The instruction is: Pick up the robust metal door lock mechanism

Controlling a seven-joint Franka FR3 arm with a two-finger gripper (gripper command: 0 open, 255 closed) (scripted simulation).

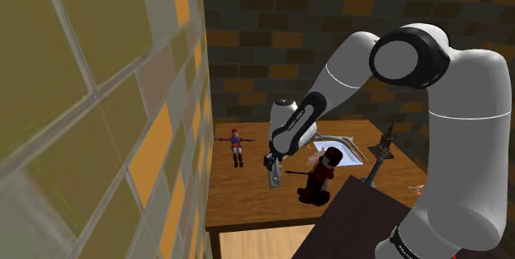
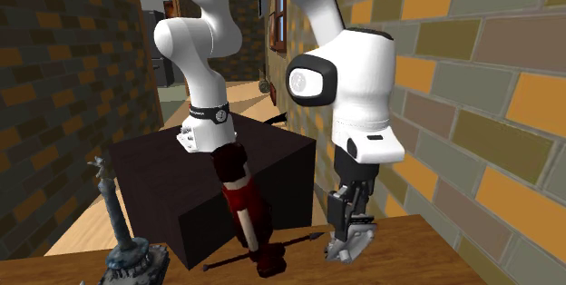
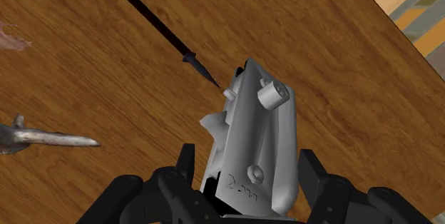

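Lock (image 3: 257, 126) — between the open fingers of the end effector (image 3: 248, 160), low over the counter (image 3: 107, 80); grasp and clear lift outstanding.

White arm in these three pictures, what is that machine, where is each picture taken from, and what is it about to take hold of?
It is a robot arm standing on a dark box. One picture looks over its shoulder, one faces it from across the wooden table, and one comes from a camera on its hand. Its black end effector is open around a grey metal lock. Also on the table are a small doll, a dark red figure with a spear, and a grey statuette.
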